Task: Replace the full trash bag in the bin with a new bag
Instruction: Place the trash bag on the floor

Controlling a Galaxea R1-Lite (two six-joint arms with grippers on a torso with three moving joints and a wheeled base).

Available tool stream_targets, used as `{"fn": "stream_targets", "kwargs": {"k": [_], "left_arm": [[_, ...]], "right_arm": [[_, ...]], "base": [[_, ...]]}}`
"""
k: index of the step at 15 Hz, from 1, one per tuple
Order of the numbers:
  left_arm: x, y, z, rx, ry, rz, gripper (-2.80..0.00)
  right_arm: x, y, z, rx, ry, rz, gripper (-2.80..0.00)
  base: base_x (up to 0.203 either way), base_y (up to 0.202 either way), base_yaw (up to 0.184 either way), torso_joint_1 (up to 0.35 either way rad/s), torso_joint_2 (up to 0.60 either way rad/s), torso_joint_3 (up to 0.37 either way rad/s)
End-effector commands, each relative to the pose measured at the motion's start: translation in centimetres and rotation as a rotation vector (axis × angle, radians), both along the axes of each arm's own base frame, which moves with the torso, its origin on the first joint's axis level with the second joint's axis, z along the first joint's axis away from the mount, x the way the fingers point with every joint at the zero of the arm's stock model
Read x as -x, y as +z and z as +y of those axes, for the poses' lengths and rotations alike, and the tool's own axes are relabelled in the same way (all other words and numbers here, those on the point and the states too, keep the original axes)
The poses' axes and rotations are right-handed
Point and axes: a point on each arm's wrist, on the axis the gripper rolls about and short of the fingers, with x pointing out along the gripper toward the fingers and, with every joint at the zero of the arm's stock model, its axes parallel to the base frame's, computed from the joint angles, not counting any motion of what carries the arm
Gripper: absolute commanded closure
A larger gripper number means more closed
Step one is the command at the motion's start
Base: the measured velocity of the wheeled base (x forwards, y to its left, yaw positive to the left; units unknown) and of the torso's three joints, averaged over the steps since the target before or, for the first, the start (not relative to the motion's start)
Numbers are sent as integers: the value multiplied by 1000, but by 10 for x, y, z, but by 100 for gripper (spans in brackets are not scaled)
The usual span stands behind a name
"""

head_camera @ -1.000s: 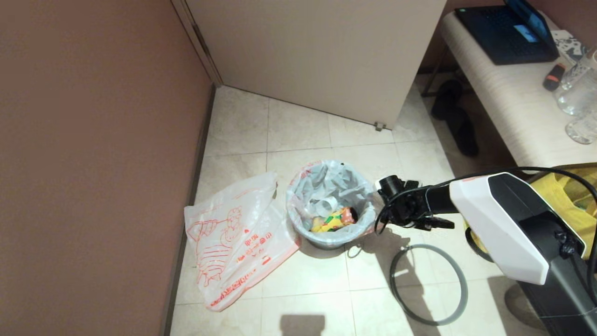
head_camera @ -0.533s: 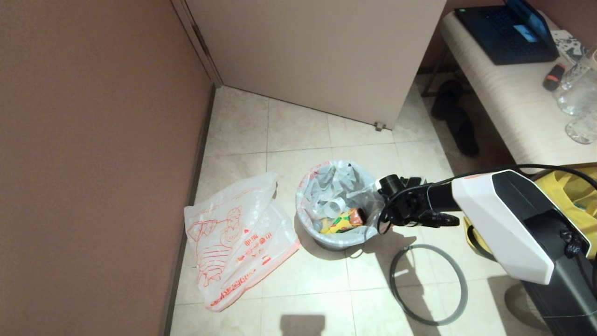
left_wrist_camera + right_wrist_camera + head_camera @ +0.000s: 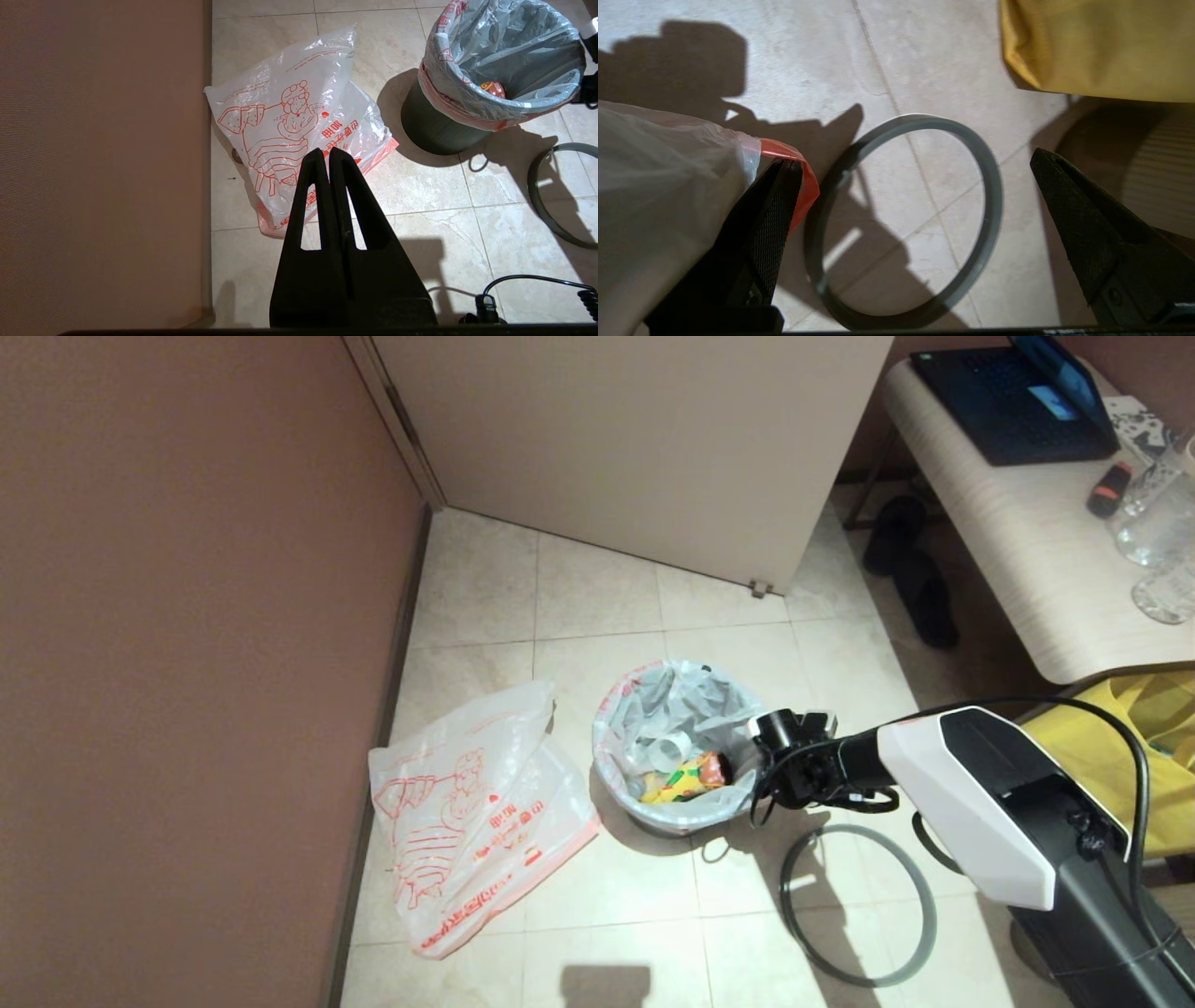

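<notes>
The full trash bag [image 3: 681, 709] lines the bin [image 3: 434, 130], its pink-red band folded over the rim, with a white cup and a yellow-orange packet inside. My right gripper [image 3: 814, 791] is open at the bin's right side. One finger [image 3: 775, 224] lies against the bag's red band [image 3: 803, 177] and the other [image 3: 1069, 205] stands apart over the floor. The grey hoop [image 3: 857, 903] lies flat on the tiles below that gripper. The new bag [image 3: 476, 812], printed with a red cartoon, lies flat left of the bin. My left gripper [image 3: 329, 151] is shut and empty above it.
A brown wall [image 3: 187, 663] runs along the left and a door [image 3: 635, 448] stands behind the bin. A yellow cloth tote [image 3: 1120, 756] sits at the right. A bench [image 3: 1008, 541] carries a laptop and glasses. Dark slippers [image 3: 920, 569] lie beneath it.
The bin with its bag shifted slightly to the right. My right arm dropped lower and stayed beside the bin's right rim. The left gripper stays shut.
</notes>
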Motion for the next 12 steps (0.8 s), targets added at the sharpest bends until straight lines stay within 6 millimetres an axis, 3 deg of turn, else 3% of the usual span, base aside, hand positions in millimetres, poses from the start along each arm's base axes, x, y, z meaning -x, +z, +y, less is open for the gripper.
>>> {"fn": "stream_targets", "kwargs": {"k": [1,6,9,12], "left_arm": [[0,0,0,0,0,1,0],[0,0,0,0,0,1,0],[0,0,0,0,0,1,0],[0,0,0,0,0,1,0]], "right_arm": [[-6,-27,-5,-91,66,24,-280],[-22,-17,-12,-339,228,-67,-280],[-24,4,-14,-604,307,-94,-280],[-17,11,-18,-659,275,-72,-280]], "base": [[0,0,0,0,0,0],[0,0,0,0,0,0],[0,0,0,0,0,0],[0,0,0,0,0,0]]}}
